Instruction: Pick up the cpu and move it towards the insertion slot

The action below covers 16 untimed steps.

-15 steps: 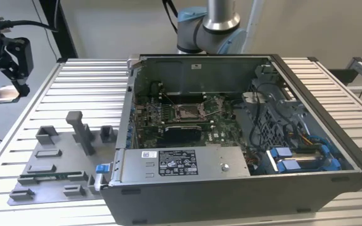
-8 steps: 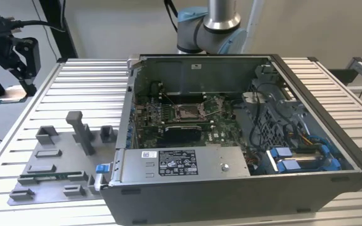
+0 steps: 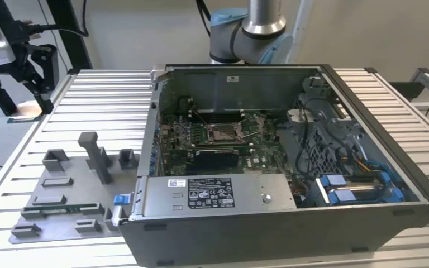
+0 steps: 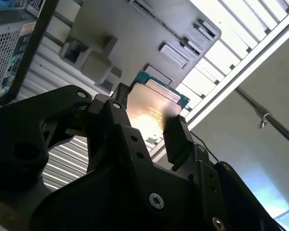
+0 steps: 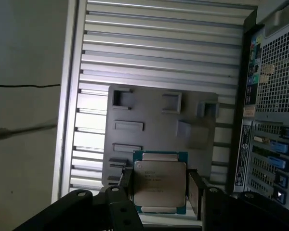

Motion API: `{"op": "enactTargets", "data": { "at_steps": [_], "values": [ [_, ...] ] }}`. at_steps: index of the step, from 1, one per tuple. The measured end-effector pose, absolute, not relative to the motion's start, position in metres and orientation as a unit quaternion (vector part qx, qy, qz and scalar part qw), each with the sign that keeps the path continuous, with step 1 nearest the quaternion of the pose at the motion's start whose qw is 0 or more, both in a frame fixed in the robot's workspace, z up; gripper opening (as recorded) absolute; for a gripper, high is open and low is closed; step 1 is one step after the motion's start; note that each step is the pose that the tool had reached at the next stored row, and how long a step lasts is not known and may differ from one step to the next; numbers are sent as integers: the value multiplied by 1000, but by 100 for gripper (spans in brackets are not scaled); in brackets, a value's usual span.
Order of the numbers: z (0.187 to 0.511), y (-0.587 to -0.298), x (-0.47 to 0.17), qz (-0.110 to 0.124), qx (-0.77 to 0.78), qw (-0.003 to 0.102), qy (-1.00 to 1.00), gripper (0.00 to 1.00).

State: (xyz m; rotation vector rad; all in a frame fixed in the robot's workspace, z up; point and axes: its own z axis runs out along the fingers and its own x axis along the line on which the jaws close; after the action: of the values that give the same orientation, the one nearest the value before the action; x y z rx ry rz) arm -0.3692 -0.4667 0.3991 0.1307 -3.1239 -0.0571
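The hand (image 5: 160,188) clamps the cpu (image 5: 160,177) by two opposite edges, probably to keep it level, well apart from the insertion slot (image 3: 223,132).

The cpu (image 5: 160,182) has a brushed, silvery metal lid with a satin sheen. In the second wrist view the lid reflects a bright glare. Its exposed border is green laminate. The gripper (image 5: 160,188) clamped on it is matt black, with bright metal screw heads (image 4: 156,200). The table (image 3: 103,95) is ribbed, silvery metal, semi-glossy. The fixture plate (image 3: 80,190) looks like matt grey plastic. The computer case (image 3: 222,84) is dull grey sheet metal. The insertion slot (image 3: 223,132) has a shiny metal frame.
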Motion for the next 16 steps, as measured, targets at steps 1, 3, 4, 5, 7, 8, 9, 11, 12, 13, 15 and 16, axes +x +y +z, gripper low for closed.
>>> {"op": "enactTargets", "data": {
  "at_steps": [1,3,4,5,7,8,9,11,12,13,15,16],
  "values": [
    [399,-467,-368,-18,42,7,-999,0],
    [399,-467,-364,-18,42,7,-999,0],
    [399,-467,-363,-18,42,7,-999,0],
    [399,-467,-361,-18,42,7,-999,0],
    [399,-467,-357,-18,42,7,-999,0],
    [399,-467,-356,-18,42,7,-999,0],
    [399,-467,-354,-18,42,7,-999,0],
    [399,-467,-351,-18,42,7,-999,0],
    [399,-467,-349,-18,42,7,-999,0],
    [399,-467,-347,-18,42,7,-999,0],
    [399,-467,-344,-18,42,7,-999,0],
    [399,-467,-343,-18,42,7,-999,0]
  ]
}}
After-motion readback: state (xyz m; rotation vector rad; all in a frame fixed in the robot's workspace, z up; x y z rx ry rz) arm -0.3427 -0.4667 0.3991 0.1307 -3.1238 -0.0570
